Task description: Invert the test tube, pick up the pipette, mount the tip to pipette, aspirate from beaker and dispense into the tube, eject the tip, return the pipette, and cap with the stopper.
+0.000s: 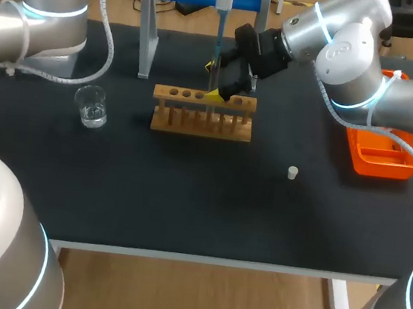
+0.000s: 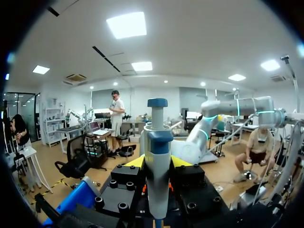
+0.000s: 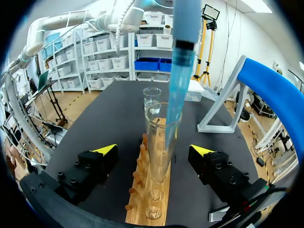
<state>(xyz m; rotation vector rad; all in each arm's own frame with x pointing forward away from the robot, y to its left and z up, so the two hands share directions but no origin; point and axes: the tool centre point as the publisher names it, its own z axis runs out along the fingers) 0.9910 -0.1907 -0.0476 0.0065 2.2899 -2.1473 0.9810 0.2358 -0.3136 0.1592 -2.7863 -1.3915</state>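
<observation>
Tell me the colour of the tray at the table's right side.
Orange; the tray shows best in the head view.
</observation>
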